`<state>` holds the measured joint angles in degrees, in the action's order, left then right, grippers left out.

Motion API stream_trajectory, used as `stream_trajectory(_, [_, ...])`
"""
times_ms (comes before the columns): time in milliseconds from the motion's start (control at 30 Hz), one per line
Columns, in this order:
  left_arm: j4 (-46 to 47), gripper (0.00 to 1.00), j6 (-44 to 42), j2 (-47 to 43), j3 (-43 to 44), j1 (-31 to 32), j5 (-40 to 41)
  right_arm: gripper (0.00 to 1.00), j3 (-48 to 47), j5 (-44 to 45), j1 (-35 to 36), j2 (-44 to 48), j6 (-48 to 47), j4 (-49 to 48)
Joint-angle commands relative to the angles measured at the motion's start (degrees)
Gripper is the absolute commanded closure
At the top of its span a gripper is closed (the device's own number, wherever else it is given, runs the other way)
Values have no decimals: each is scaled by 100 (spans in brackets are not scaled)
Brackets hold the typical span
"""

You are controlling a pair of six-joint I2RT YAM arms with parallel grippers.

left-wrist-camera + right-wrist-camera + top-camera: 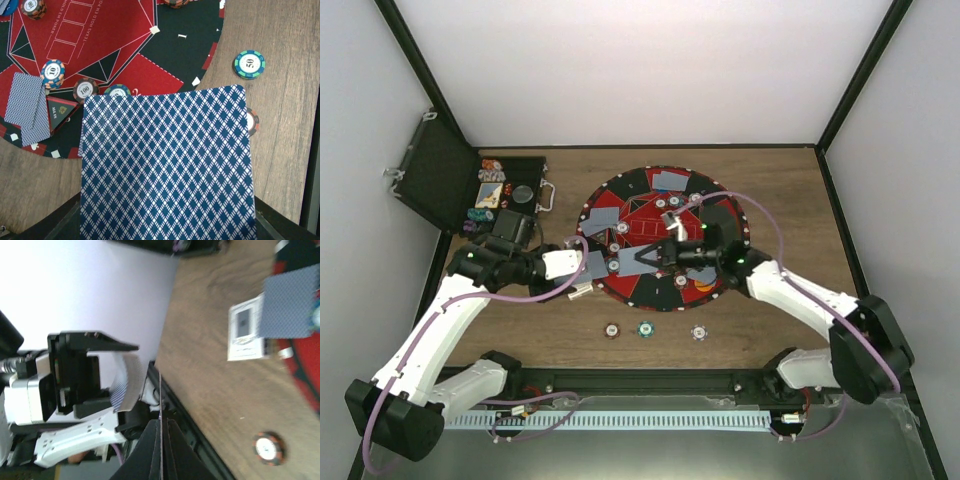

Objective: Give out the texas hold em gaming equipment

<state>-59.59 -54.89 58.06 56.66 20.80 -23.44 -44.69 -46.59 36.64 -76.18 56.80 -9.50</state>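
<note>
1. Right fingers point(145, 455) pinch one card point(160, 395) edge-on near the deck point(167, 165), seemingly to deal it.
2. Left fingers point(100, 341) clamp the deck above the mat's point(185, 60) edge, presenting it.

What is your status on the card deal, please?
Left gripper clamped on cards. Right gripper shut on one card, edge-on. Three chips on table beside mat; nothing blocking.
</note>
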Motion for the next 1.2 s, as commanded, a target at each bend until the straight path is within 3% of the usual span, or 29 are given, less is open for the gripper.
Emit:
stream_trajectory(0, [97,94,-123,-6,-50,22,-46,99,382,-131,-880,548,-680,963])
stream_trajectory(167, [97,94,-129,-2,-55,27,-63,99,814,117,-1990,754,-1605,2009])
stream_trajectory(333, [92,94,-139,37,-44,28,-90,99,1245,143,-2709,586,-1989,2043])
stream_trajectory(600, [-83,94,-213,113,-20,27,-132,98,1002,959,-2908,-94,-2427,2286])
stream_trajectory(767, [-64,94,-209,126,7,29,-169,82,696,1518,-2911,-178,-2602,2702])
stream_trajectory(1000, [-34,94,-190,211,17,25,-203,41,338,2620,-2910,32,-2711,3513])
stream_trajectory(1167, [-26,94,-191,206,36,29,-205,29,24,3205,-2902,395,-2557,3863])
